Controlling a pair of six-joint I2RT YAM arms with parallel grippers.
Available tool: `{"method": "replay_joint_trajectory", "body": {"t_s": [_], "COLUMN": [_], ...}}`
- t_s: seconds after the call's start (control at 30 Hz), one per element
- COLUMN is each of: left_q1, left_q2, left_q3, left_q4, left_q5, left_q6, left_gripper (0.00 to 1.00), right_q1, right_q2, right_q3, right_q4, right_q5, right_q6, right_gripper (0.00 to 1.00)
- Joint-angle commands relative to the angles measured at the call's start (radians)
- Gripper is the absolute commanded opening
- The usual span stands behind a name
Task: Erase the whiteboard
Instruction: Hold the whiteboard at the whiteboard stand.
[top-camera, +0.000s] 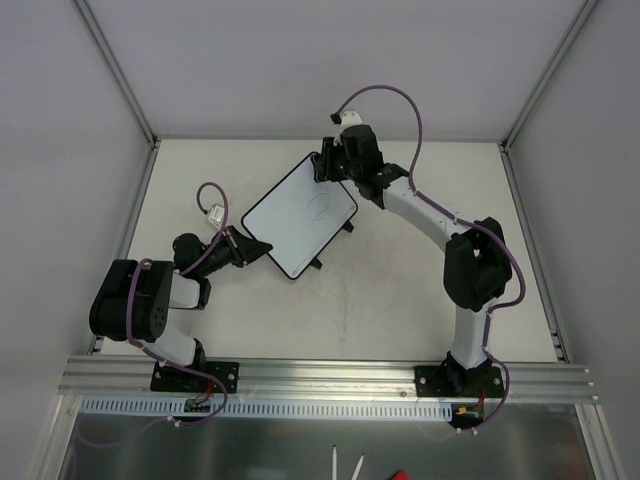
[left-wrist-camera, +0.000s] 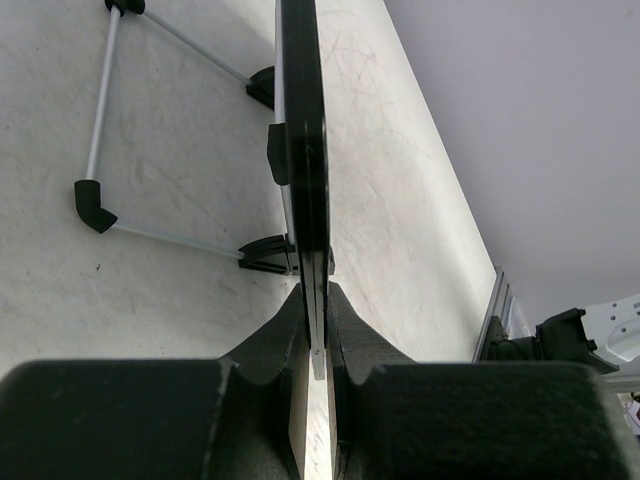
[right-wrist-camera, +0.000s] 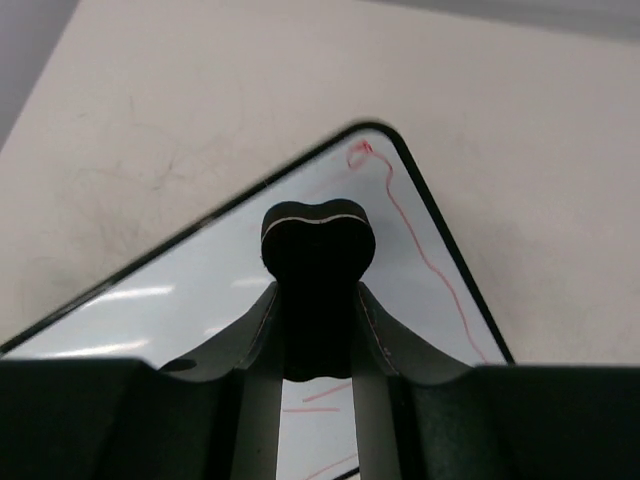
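The whiteboard (top-camera: 295, 220) sits near the middle of the desk (top-camera: 400, 300), turned cornerwise so that it reads as a diamond from above, with its white face up. The left gripper (top-camera: 243, 250) is pinching the middle of its near-left edge. In the left wrist view the board appears only as a thin dark edge running away from the camera, clamped between the two fingers (left-wrist-camera: 345, 330). That view hides the writing face completely. It shows two black feet (left-wrist-camera: 262, 86) and thin silver rods (left-wrist-camera: 100, 110) with black elbow pieces on the board's back side. The board does not lie flat on the desk but is raised off it. The right gripper (top-camera: 327, 165) is at the board's far corner, pressed onto a small black bone-shaped eraser (right-wrist-camera: 318, 235). The eraser's rounded end pokes out beyond the fingers, and its lower part is hidden between them. The right wrist view does not show whether the eraser touches the surface. A thin red line (right-wrist-camera: 425, 250) runs down from a small scribble near the rounded corner, along the right rim. More red strokes near the bottom are partly cut off by the gripper body. From above the marks are only a faint trace.
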Motion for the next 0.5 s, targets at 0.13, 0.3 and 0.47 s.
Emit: {"method": "replay_joint_trajectory", "body": {"t_s": [0.13,0.3,0.47], "left_q1": [-0.007,-0.007,-0.007], "left_q2": [-0.062,-0.035,-0.001], "left_q3": [-0.043,-0.044,-0.055], "left_q4": [0.250,0.273,0.310], "left_q5": [-0.006,-0.012,-0.016], "left_q6": [0.008,0.003,-0.006], "left_gripper": [0.00,0.00,0.00], "right_q1": [-0.004,0.010,0.021], "right_q2": [0.125,0.158,0.158], "right_q3": [0.286,0.307,0.285], "right_q4": [-0.189,-0.217,-0.218], "right_q5": [-0.156,-0.162,-0.156], "right_q6": [-0.193,-0.240,-0.283], "right_gripper": [0.00,0.00,0.00]}}
